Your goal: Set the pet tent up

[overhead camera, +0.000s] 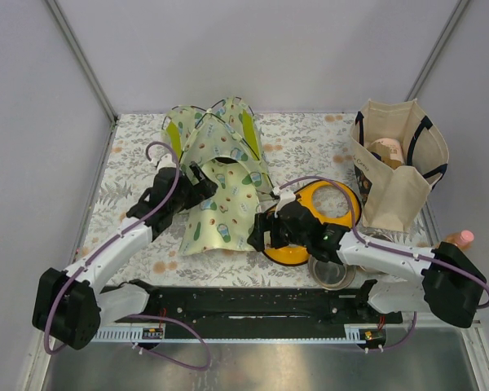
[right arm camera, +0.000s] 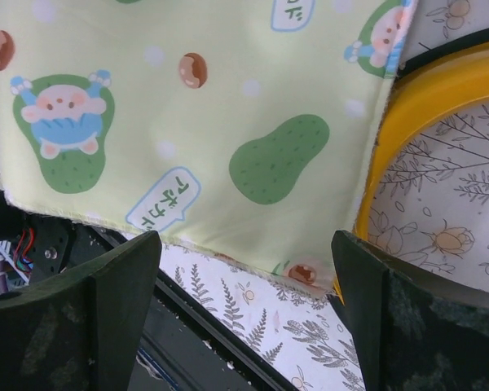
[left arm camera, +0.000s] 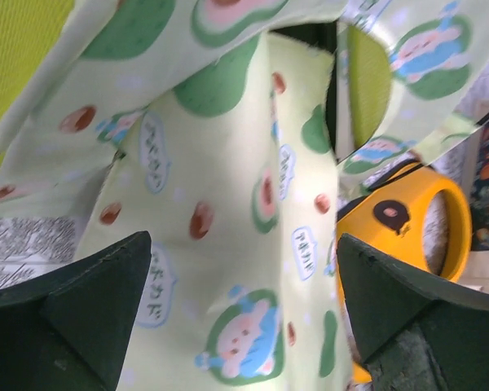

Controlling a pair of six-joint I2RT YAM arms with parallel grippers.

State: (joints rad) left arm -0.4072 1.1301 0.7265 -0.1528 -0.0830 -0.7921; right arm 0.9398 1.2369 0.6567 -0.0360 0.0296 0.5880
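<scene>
The mat against the pet tent (overhead camera: pixel 220 163) lies straight ahead of both wide-open jaws: left jaws facing its middle, right jaws its near hem.

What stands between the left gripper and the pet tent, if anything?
A flat mat of matching avocado print lies against the near side of the pet tent. The open left gripper faces this mat. The tent shows only beyond it, at the top of the left wrist view.

The pet tent (overhead camera: pixel 228 208) is pale green, avocado-printed; the feeder (overhead camera: pixel 292 256) orange
</scene>
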